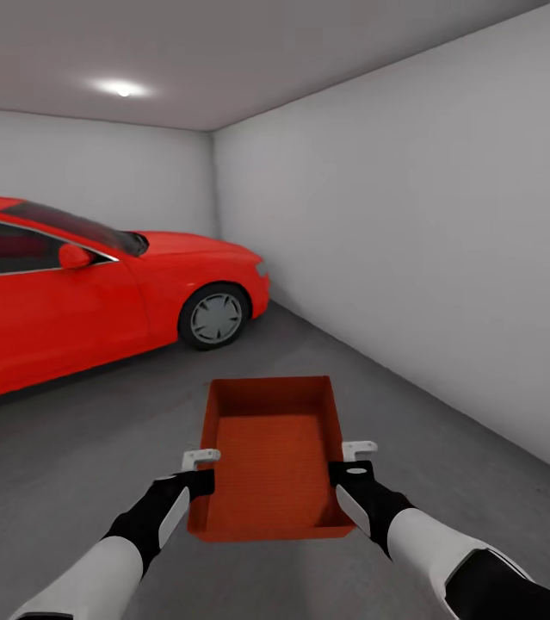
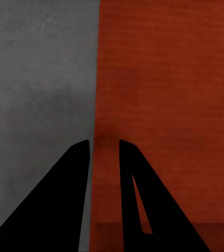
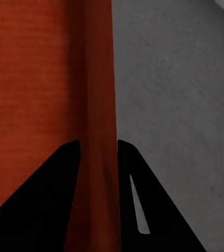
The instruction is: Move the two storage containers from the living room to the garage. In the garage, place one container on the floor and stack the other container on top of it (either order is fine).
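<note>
One orange-red storage container (image 1: 270, 456), a topless box, hangs level in front of me above the garage's dark grey floor (image 1: 77, 456). My left gripper (image 1: 200, 479) is shut on its left wall, and my right gripper (image 1: 347, 475) is shut on its right wall. In the left wrist view the thin wall of the container (image 2: 159, 105) runs between the black fingers of the left gripper (image 2: 102, 143). The right wrist view shows the same grip, with the container's wall (image 3: 99, 94) pinched in the right gripper (image 3: 98, 142). The box holds nothing.
A red car (image 1: 68, 293) stands to the left, its front wheel (image 1: 214, 317) near the far corner. A plain white-grey wall (image 1: 438, 258) runs along the right. Grey floor stretches ahead between the car and that wall.
</note>
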